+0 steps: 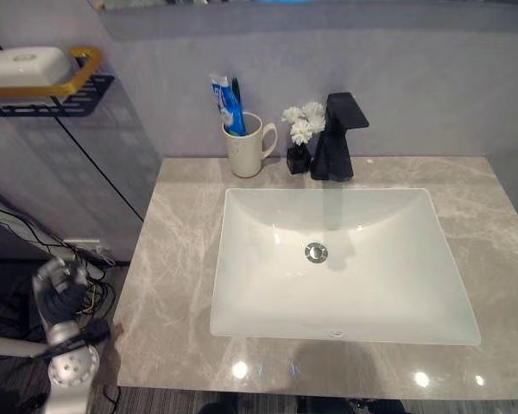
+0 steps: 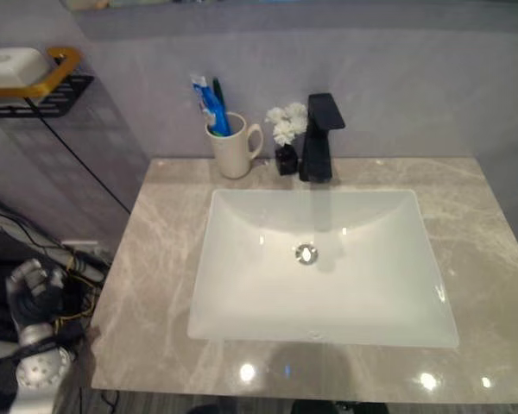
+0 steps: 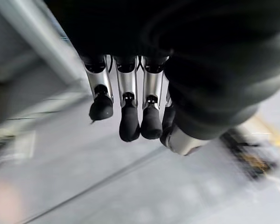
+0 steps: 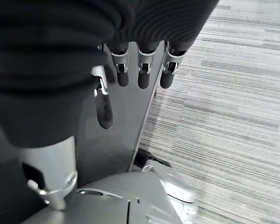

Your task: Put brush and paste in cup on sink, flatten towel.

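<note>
Left eye view: the cup [image 1: 246,148] stands on the grey stone counter [image 1: 177,250], at the back, near the wall. The blue and white paste [image 1: 227,105] and the green brush [image 1: 236,93] stick up out of the cup. Just beside the cup is a small black vase with white flowers [image 1: 301,125], and next to that is the black tap [image 1: 338,136]. The white sink [image 1: 341,263] sits in the middle of the counter. A white soap dish [image 1: 24,65] rests on a shelf [image 1: 62,90] up on the left wall.

The left hand [image 1: 59,289] points forward beside the counter, about level with its top, its fingers [image 3: 129,123] curled and holding nothing. The right hand [image 4: 126,72] points down at the striped floor [image 4: 224,93], fingers relaxed and holding nothing.
</note>
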Controlling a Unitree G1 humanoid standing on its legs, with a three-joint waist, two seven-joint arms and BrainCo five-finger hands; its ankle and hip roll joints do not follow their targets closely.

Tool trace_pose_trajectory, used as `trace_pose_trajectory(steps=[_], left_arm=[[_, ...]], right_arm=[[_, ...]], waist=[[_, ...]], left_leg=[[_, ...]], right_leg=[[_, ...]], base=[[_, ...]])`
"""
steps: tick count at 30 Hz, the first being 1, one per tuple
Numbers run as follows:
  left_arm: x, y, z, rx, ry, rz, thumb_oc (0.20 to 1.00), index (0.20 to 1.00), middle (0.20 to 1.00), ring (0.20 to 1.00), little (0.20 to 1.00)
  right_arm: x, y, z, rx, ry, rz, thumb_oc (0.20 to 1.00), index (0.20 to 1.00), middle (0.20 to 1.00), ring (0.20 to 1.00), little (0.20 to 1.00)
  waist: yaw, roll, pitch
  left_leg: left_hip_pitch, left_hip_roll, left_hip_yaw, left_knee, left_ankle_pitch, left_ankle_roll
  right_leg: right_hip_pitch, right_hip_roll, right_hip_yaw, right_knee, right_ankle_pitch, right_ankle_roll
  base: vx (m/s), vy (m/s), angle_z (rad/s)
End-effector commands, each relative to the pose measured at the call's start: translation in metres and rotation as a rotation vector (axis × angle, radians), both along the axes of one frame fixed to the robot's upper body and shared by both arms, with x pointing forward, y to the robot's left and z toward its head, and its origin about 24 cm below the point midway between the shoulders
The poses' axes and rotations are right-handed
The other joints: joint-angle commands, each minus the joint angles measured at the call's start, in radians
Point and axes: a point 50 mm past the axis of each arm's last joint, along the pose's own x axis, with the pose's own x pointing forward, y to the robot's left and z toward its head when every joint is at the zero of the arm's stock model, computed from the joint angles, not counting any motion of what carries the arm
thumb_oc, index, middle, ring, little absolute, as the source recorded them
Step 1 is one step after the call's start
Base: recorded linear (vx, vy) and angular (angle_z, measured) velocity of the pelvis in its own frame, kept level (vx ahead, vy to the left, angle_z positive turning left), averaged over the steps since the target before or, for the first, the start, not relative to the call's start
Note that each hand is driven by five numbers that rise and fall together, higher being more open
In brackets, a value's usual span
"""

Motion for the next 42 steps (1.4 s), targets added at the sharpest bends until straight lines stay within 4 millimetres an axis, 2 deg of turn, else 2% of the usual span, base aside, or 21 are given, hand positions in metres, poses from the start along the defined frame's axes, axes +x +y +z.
trace_pose_trajectory(steps=[1, 6, 7, 9, 13, 15, 16, 20, 24, 25, 26, 27, 29, 33, 35, 36, 38, 39, 40, 41, 42], left_arm=[[-0.003, -0.013, -0.036, -0.147, 0.131, -0.051, 0.200, 0.200, 0.200, 0.200, 0.200], [-0.047, -0.044, -0.118, -0.291, 0.589, -0.084, 0.200, 0.200, 0.200, 0.200, 0.200], [-0.047, -0.044, -0.118, -0.291, 0.588, -0.084, 0.200, 0.200, 0.200, 0.200, 0.200], [-0.066, -0.054, -0.139, -0.333, 0.736, -0.083, 0.200, 0.200, 0.200, 0.200, 0.200], [-0.075, -0.059, -0.148, -0.361, 0.804, -0.060, 0.200, 0.200, 0.200, 0.200, 0.200], [-0.067, -0.055, -0.143, -0.364, 0.733, -0.014, 0.200, 0.200, 0.200, 0.200, 0.200], [-0.058, -0.048, -0.134, -0.350, 0.638, 0.054, 0.200, 0.200, 0.200, 0.200, 0.200], [-0.042, -0.014, -0.099, -0.197, 0.419, 0.216, 0.200, 0.200, 0.200, 0.200, 0.200], [-0.034, 0.026, -0.049, -0.039, 0.161, 0.397, 0.200, 0.200, 0.200, 0.200, 0.200], [-0.038, 0.040, -0.032, 0.011, 0.079, 0.487, 0.200, 0.200, 0.200, 0.200, 0.200], [-0.036, 0.045, -0.018, 0.044, 0.010, 0.511, 0.200, 0.200, 0.200, 0.200, 0.200], [-0.037, 0.045, -0.018, 0.045, 0.012, 0.513, 0.200, 0.200, 0.200, 0.200, 0.200], [-0.044, 0.063, 0.011, 0.167, -0.077, 0.597, 0.200, 0.200, 0.200, 0.200, 0.200], [-0.051, 0.071, 0.021, 0.212, -0.097, 0.657, 0.200, 0.200, 0.200, 0.200, 0.200], [-0.052, 0.069, 0.012, 0.167, -0.078, 0.664, 0.200, 0.200, 0.200, 0.200, 0.200], [-0.060, 0.063, -0.021, 0.027, 0.038, 0.661, 0.200, 0.200, 0.200, 0.200, 0.200], [-0.073, 0.051, -0.058, -0.130, 0.184, 0.626, 0.200, 0.200, 0.200, 0.200, 0.200], [-0.086, 0.036, -0.090, -0.262, 0.336, 0.596, 0.200, 0.200, 0.200, 0.200, 0.200], [-0.095, 0.026, -0.104, -0.338, 0.381, 0.604, 0.200, 0.200, 0.200, 0.200, 0.200], [-0.094, 0.027, -0.104, -0.340, 0.380, 0.603, 0.200, 0.200, 0.200, 0.200, 0.200], [-0.113, 0.005, -0.129, -0.453, 0.533, 0.568, 0.200, 0.200, 0.200, 0.200, 0.200]], right_arm=[[0.102, 0.013, 0.037, 0.017, -0.344, 0.096, 1.000, 1.000, 1.000, 1.000, 1.000], [0.099, 0.019, 0.035, 0.018, -0.334, 0.125, 1.000, 1.000, 1.000, 1.000, 1.000], [0.099, 0.019, 0.035, 0.017, -0.334, 0.125, 1.000, 1.000, 1.000, 1.000, 1.000], [0.098, 0.022, 0.033, 0.018, -0.328, 0.132, 1.000, 1.000, 1.000, 1.000, 1.000], [0.097, 0.023, 0.032, 0.007, -0.320, 0.151, 1.000, 1.000, 1.000, 1.000, 1.000], [0.098, 0.023, 0.034, 0.002, -0.325, 0.162, 1.000, 1.000, 1.000, 1.000, 1.000], [0.097, 0.023, 0.034, -0.003, -0.328, 0.154, 1.000, 1.000, 1.000, 1.000, 1.000], [0.081, 0.021, 0.026, 0.007, -0.311, 0.059, 1.000, 1.000, 1.000, 1.000, 1.000], [0.066, 0.025, 0.017, 0.010, -0.266, 0.043, 1.000, 1.000, 1.000, 1.000, 1.000], [0.062, 0.027, 0.014, 0.006, -0.241, 0.055, 1.000, 1.000, 1.000, 1.000, 1.000], [0.062, 0.028, 0.014, 0.007, -0.240, 0.067, 1.000, 1.000, 1.000, 1.000, 1.000], [0.062, 0.028, 0.014, 0.007, -0.239, 0.068, 1.000, 1.000, 1.000, 1.000, 1.000], [0.061, 0.032, 0.013, 0.017, -0.236, 0.097, 1.000, 1.000, 1.000, 1.000, 1.000], [0.062, 0.034, 0.014, 0.022, -0.242, 0.114, 1.000, 1.000, 1.000, 1.000, 1.000], [0.065, 0.034, 0.015, 0.020, -0.251, 0.122, 1.000, 1.000, 1.000, 1.000, 1.000], [0.068, 0.030, 0.017, 0.009, -0.259, 0.117, 1.000, 1.000, 1.000, 1.000, 1.000], [0.071, 0.025, 0.019, -0.004, -0.259, 0.102, 1.000, 1.000, 1.000, 1.000, 1.000], [0.073, 0.020, 0.019, -0.013, -0.256, 0.085, 1.000, 1.000, 1.000, 1.000, 1.000], [0.073, 0.018, 0.019, -0.016, -0.250, 0.068, 1.000, 1.000, 1.000, 1.000, 1.000], [0.073, 0.018, 0.019, -0.017, -0.250, 0.068, 1.000, 1.000, 1.000, 1.000, 1.000], [0.075, 0.012, 0.021, -0.030, -0.249, 0.058, 1.000, 1.000, 1.000, 1.000, 1.000]], waist=[[0.018, -0.034, -0.013], [0.000, -0.041, -0.023], [0.001, -0.041, -0.023], [-0.007, -0.045, -0.026], [-0.010, -0.052, -0.021], [-0.005, -0.061, -0.014], [0.009, -0.068, -0.004], [0.023, -0.086, -0.016], [0.046, -0.095, -0.022], [0.057, -0.096, -0.025], [0.061, -0.098, -0.026], [0.060, -0.098, -0.027], [0.073, -0.101, -0.032], [0.080, -0.103, -0.039], [0.078, -0.106, -0.039], [0.073, -0.105, -0.037], [0.067, -0.100, -0.029], [0.060, -0.095, -0.022], [0.052, -0.094, -0.020], [0.053, -0.094, -0.020], [0.038, -0.091, -0.015]], left_leg=[[0.056, -0.028, 0.030, 0.040, -0.054, 0.023], [0.059, -0.024, 0.047, 0.038, -0.050, 0.023], [0.059, -0.024, 0.047, 0.037, -0.050, 0.023], [0.061, -0.020, 0.053, 0.035, -0.048, 0.022], [0.053, -0.019, 0.053, 0.059, -0.060, 0.024], [0.045, -0.029, 0.031, 0.095, -0.082, 0.030], [0.041, -0.044, -0.012, 0.111, -0.092, 0.034], [0.043, -0.054, -0.035, 0.065, -0.075, 0.035], [0.051, -0.068, -0.037, 0.040, -0.070, 0.043], [0.052, -0.073, -0.038, 0.030, -0.067, 0.047], [0.053, -0.075, -0.040, 0.024, -0.066, 0.048], [0.054, -0.076, -0.039, 0.024, -0.065, 0.048], [0.053, -0.079, -0.045, 0.014, -0.063, 0.049], [0.054, -0.082, -0.051, 0.011, -0.063, 0.049], [0.051, -0.084, -0.057, 0.011, -0.061, 0.049], [0.050, -0.086, -0.057, 0.012, -0.059, 0.052], [0.050, -0.090, -0.054, 0.015, -0.059, 0.057], [0.053, -0.093, -0.050, 0.020, -0.063, 0.060], [0.050, -0.098, -0.044, 0.023, -0.062, 0.065], [0.050, -0.098, -0.043, 0.023, -0.062, 0.065], [0.049, -0.105, -0.032, 0.032, -0.070, 0.073]], right_leg=[[0.059, -0.026, 0.064, 0.086, -0.108, 0.057], [0.056, -0.010, 0.083, 0.057, -0.095, 0.055], [0.056, -0.010, 0.084, 0.057, -0.095, 0.055], [0.052, 0.000, 0.097, 0.050, -0.090, 0.053], [0.039, 0.006, 0.108, 0.064, -0.092, 0.051], [0.029, 0.008, 0.126, 0.078, -0.093, 0.050], [0.030, 0.010, 0.133, 0.083, -0.094, 0.049], [0.040, -0.007, 0.103, 0.077, -0.085, 0.060], [0.040, -0.022, 0.095, 0.072, -0.072, 0.072], [0.038, -0.027, 0.095, 0.069, -0.068, 0.075], [0.036, -0.029, 0.096, 0.070, -0.066, 0.077], [0.036, -0.029, 0.096, 0.070, -0.066, 0.077], [0.035, -0.035, 0.091, 0.067, -0.063, 0.079], [0.043, -0.040, 0.083, 0.060, -0.064, 0.081], [0.045, -0.043, 0.077, 0.059, -0.064, 0.081], [0.044, -0.048, 0.073, 0.059, -0.062, 0.081], [0.042, -0.052, 0.074, 0.062, -0.059, 0.082], [0.045, -0.054, 0.078, 0.065, -0.058, 0.083], [0.038, -0.058, 0.083, 0.067, -0.052, 0.085], [0.038, -0.057, 0.083, 0.068, -0.053, 0.085], [0.030, -0.062, 0.098, 0.075, -0.046, 0.090]], base=[[0.00, 0.000, 0.00], [-0.02, 0.004, -0.09], [-0.01, -0.009, -0.08], [0.00, -0.015, -0.11], [-0.02, -0.004, -0.07], [-0.04, 0.010, -0.30], [-0.05, 0.015, -0.55], [-0.04, 0.020, 0.07], [-0.03, 0.049, 0.09], [-0.03, 0.055, -0.10], [-0.02, 0.041, -0.02], [-0.01, 0.032, 0.01], [0.00, 0.035, -0.01], [0.01, 0.017, 0.12], [-0.01, 0.019, 0.07], [-0.03, 0.044, 0.07], [-0.04, 0.071, 0.01], [-0.06, 0.093, -0.07], [-0.04, 0.070, -0.05], [-0.06, 0.105, -0.03], [-0.03, 0.072, 0.00]])
